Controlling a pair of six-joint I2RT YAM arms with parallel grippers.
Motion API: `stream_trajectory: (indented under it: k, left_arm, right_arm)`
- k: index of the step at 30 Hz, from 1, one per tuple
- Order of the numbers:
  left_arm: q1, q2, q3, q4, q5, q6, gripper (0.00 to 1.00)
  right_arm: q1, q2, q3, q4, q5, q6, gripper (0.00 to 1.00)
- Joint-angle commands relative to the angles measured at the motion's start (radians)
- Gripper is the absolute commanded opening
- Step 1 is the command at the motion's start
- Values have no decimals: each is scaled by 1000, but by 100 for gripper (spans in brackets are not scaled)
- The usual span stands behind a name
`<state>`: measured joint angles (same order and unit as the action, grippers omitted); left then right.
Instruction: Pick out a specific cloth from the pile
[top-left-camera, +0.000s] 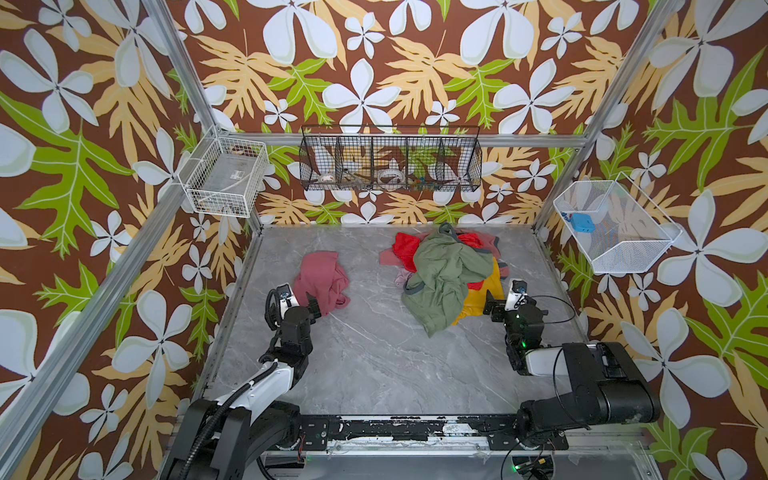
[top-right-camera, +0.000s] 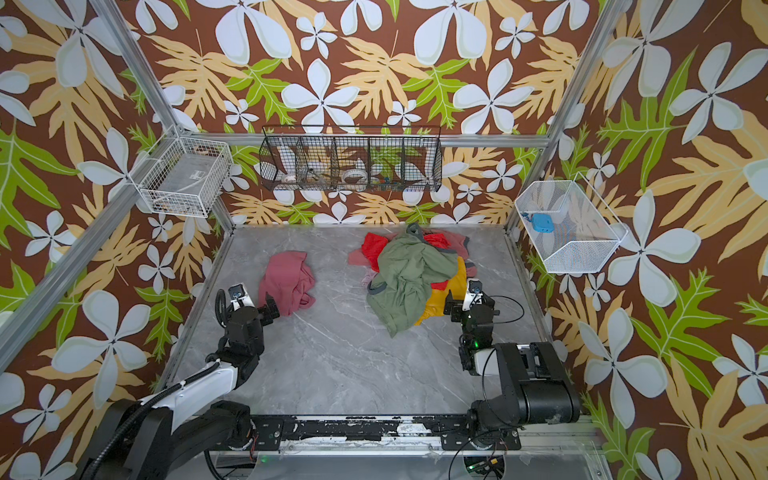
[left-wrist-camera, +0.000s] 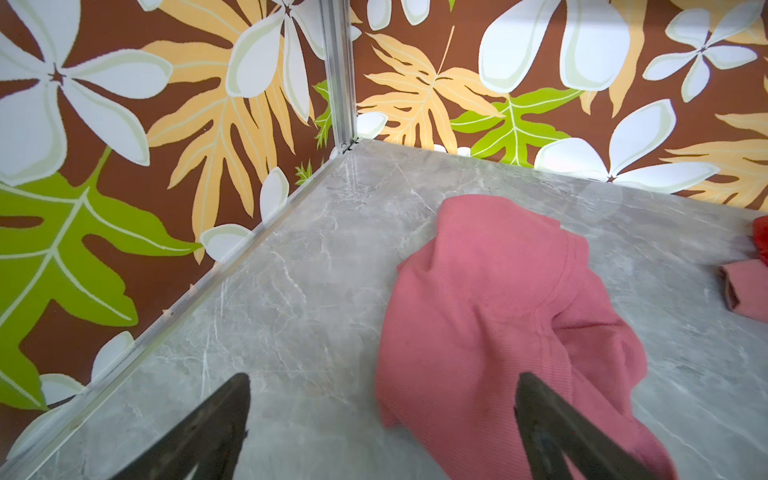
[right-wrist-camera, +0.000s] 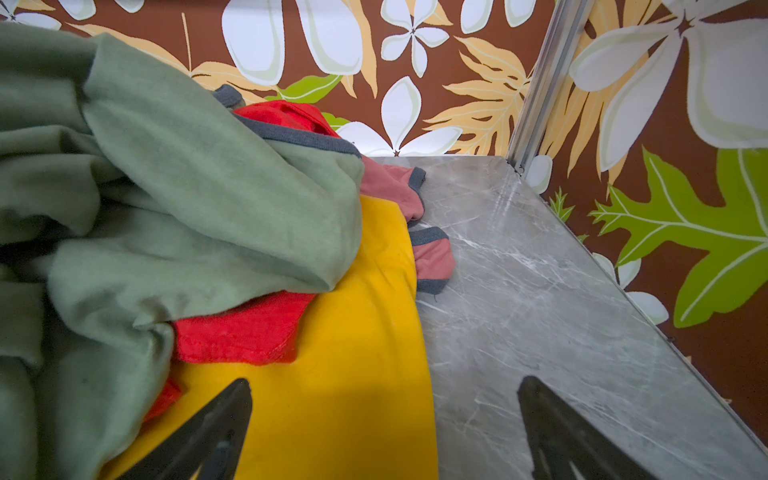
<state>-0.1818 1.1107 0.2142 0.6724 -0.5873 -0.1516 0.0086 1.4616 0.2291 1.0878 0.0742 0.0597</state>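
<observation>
2 jaw pairs wide, empty. The cloth lies apart from the pile, near edge between my left gripper fingers; right gripper at pile's edge.

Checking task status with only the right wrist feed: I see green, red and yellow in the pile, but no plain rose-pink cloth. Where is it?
Observer: The cloth lies alone on the table, left of the pile and clear of it.
Operator: Is the left arm holding it?
Observer: No. The left gripper is open at the cloth's near edge and grips nothing.
Operator: Any pink on the pile's far side from me?
Observer: Yes, a pink piece pokes out at the pile's left edge, beneath the red cloth.
</observation>
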Motion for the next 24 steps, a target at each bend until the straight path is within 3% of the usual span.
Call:
stream_trajectory:
  k: [1,6,9,10,11,13,15,17,18,20,24]
  left_arm:
    - [28,33,-27,242,48,30,100]
    - [121,103,-100,499,271,19,100]
    - [140,276,-162,796,328,28,100]
    - [138,267,-147,765,344,36,99]
    - [139,212,-106,591,384,37,98]
    - [139,270,-98,670,404,57,97]
    - [139,234,-60,525,393,43,98]
    - [139,261,-80,623,389,50,100]
    - [139,238,-65,548,384,43,100]
    - [139,263,-76,616,391,49,100]
    - [137,257,-72,595,399,50,100]
  right_arm:
    - [1,0,3,24,-3,-3,100]
    - [2,0,3,24,-3,-3,100]
    - [1,0,3,24,-3,-3,100]
    - [2,0,3,24,-1,-4,100]
    - [3,0,3,24,-2,-4,100]
    - [3,1,3,24,-2,-3,100]
    - [3,0,4,23,-2,-3,99]
    - [4,0,3,23,-1,-3,100]
    - [3,0,3,23,-1,-3,99]
    - [3,0,3,24,-2,-4,100]
    - [2,0,3,24,-2,-3,100]
